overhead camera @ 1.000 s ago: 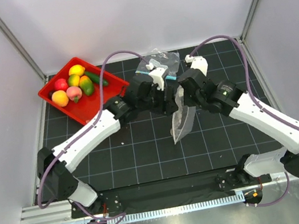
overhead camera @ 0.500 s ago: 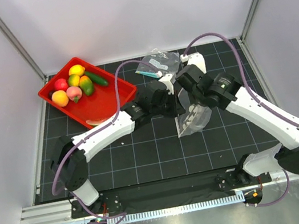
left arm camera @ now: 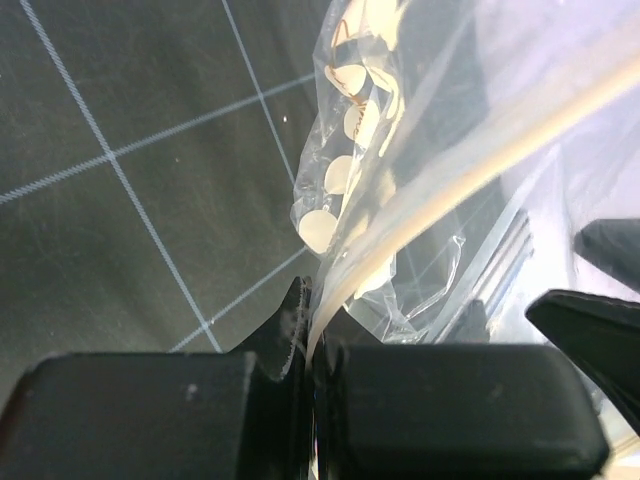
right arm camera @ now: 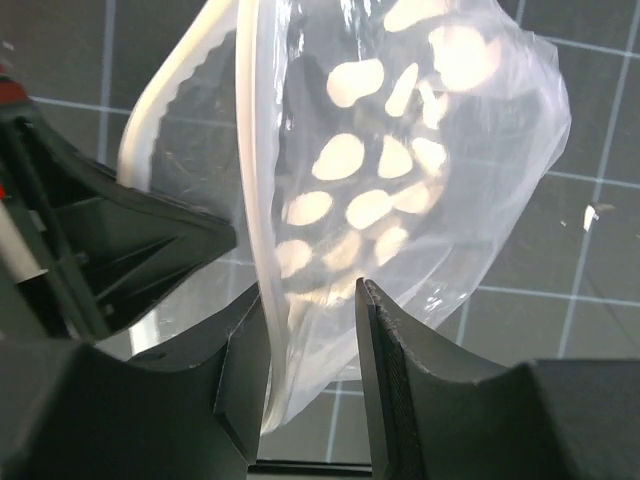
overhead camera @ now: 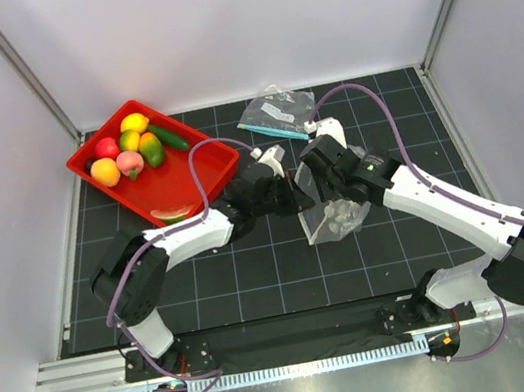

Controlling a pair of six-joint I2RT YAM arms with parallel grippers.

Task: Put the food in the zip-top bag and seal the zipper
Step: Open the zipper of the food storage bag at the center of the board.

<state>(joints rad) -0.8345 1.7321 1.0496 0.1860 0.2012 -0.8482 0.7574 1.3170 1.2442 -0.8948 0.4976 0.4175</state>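
Stretched low from the near left, white left arm (overhead camera: 188, 237) angled toward the middle. At its tip, black left gripper (left arm camera: 310, 345) clamped flat, no gap between the jaws, pinching the thin pale pinkish-white plastic zipper (left arm camera: 440, 190) of the clear, white-dotted zip-top bag (left arm camera: 345, 175). Bent in from the near right, white right arm (overhead camera: 447, 209), wrist tipped downward. Black right gripper (right arm camera: 310, 330) parted, crinkly dotted film in the gap between the jaws, closure strip just beside one inner face.

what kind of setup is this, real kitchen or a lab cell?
Probably a lab data-collection cell, not a kitchen: white enclosure walls on aluminium frame posts, a black gridded table mat, and a red plastic tray of glossy toy fruits.
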